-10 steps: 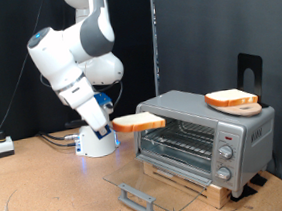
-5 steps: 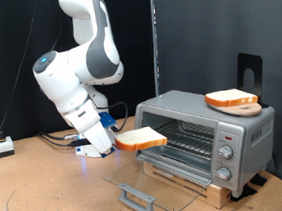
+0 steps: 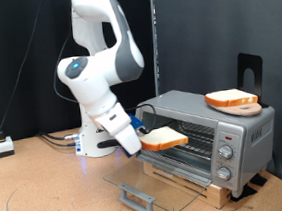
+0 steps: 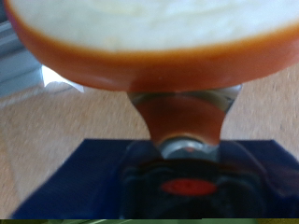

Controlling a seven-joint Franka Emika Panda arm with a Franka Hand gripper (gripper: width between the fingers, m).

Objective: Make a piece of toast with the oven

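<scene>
My gripper [image 3: 143, 143] is shut on the handle of a spatula carrying the piece of toast [image 3: 164, 138], a pale slice with a golden-brown crust, held nearly flat. The slice hangs just in front of the oven's [image 3: 209, 129] open mouth, at the exterior view's left end of the wire rack [image 3: 184, 136]. The oven's glass door [image 3: 148, 177] lies folded down and flat, its bar handle [image 3: 137, 198] towards the exterior view's bottom. In the wrist view the piece of toast [image 4: 149, 42] fills the upper part, with the spatula's metal neck and dark handle [image 4: 182, 126] under it.
A look-alike slice [image 3: 231, 98] rests on a round wooden board on the oven's roof, next to a black stand [image 3: 248, 70]. The oven sits on a low wooden pallet [image 3: 193, 179]. Two knobs [image 3: 226, 150] face front. A cable [image 3: 20, 203] lies on the brown table.
The arm has swung towards the exterior view's right and dipped lower, carrying the piece of toast from beside the oven to its open front.
</scene>
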